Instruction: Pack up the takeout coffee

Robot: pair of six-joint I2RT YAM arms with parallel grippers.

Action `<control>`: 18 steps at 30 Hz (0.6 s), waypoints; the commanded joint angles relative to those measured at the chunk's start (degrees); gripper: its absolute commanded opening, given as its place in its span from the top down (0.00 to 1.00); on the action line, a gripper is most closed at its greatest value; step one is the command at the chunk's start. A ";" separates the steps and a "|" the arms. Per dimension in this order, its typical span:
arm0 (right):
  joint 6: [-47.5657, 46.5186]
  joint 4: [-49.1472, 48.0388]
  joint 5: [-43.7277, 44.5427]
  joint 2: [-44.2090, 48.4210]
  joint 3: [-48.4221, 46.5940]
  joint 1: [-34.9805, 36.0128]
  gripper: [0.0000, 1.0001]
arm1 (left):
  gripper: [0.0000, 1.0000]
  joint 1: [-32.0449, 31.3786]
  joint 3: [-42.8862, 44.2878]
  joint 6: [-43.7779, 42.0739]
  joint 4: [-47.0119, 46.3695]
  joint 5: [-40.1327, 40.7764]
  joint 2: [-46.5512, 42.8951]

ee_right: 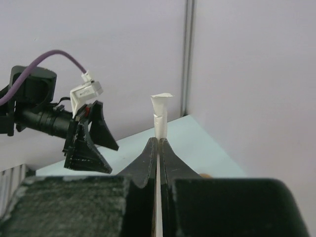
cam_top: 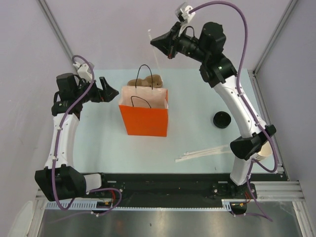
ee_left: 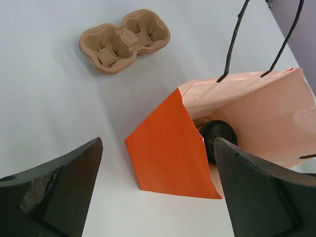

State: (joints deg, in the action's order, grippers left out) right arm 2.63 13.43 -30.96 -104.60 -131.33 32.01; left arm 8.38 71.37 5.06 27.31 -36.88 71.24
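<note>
High over the far side of the worktop (cam_top: 197,106), the right gripper (ee_right: 158,142) pinched a paper-wrapped straw (ee_right: 161,113) between closed jaws, the straw hanging mostly below its tips. Lower and to the left, the left gripper (ee_left: 158,148) hung with jaws wide apart and nothing between them, near the orange bag (cam_top: 143,121). The takeout coffee (ee_left: 219,139) sat inside that bag, with only its black lid and a sliver of tan cup showing past the side wall. The lid faced the bag's mouth, so the cup's long axis appeared to run from bottom to opening, though the body was hidden. To land the straw well, the right arm would probably need to carry it over the mouth, between the cord handles (ee_left: 232,44), and lower it end-first beside the cup before letting go.
</note>
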 commanded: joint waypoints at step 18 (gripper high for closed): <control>-5.09 -2.27 -6.39 -2.28 20.13 7.01 1.00 | 0.00 2.96 0.61 -1.54 0.55 -1.79 -3.12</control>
State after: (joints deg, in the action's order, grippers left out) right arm 0.64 13.08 -35.62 -107.98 -113.47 38.68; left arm 10.50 71.37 4.89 27.75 -36.88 70.48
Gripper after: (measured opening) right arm 0.010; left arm 0.994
